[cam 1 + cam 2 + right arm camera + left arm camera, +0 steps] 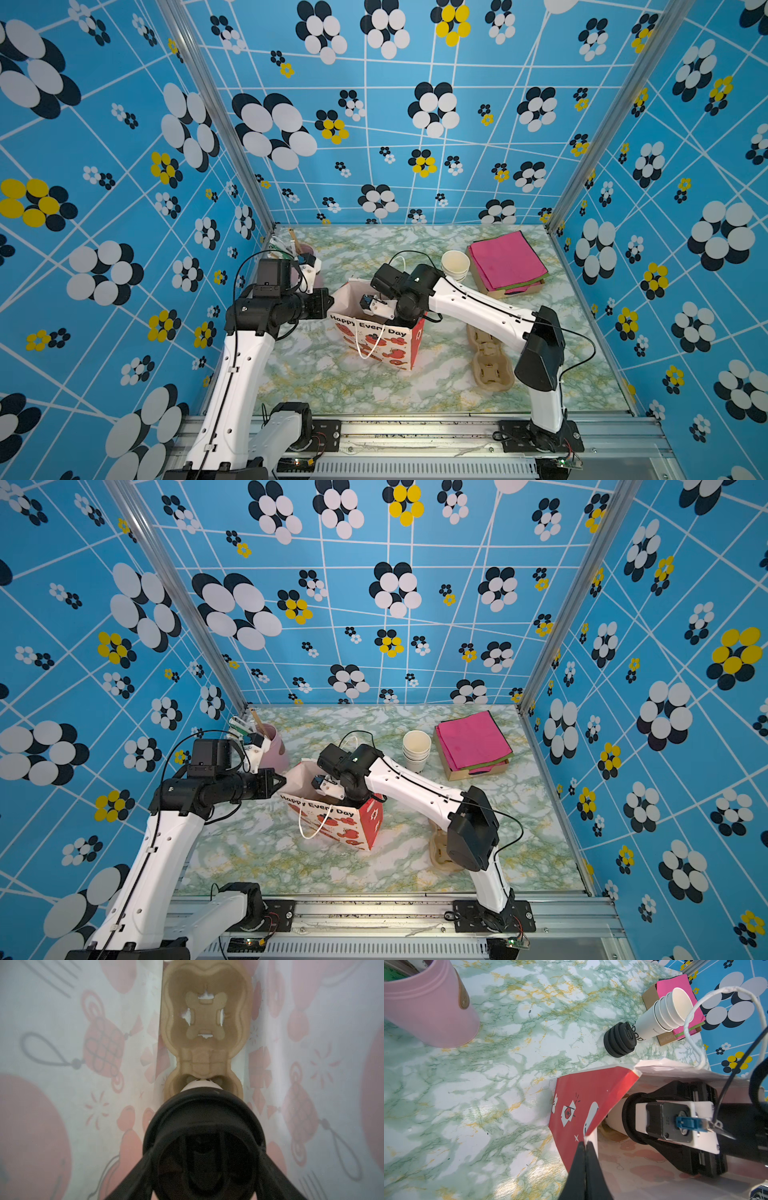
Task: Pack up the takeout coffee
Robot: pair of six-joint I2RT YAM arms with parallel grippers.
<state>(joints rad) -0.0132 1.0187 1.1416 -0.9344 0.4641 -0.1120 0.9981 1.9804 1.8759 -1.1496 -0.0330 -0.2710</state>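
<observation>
Marbled tabletop, blue flowered walls; left jaws pinch bag, right jaws clamp takeout coffee.

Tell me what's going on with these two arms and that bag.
The left tool is pinched shut on the rim of the red-and-white gift bag, holding its mouth open. The right tool reaches down inside the bag, gripping the takeout coffee by its black lid, with the cup's base at one pocket of the cardboard cup carrier lying on the bag's bottom. Whether the cup is fully seated is not clear.
</observation>
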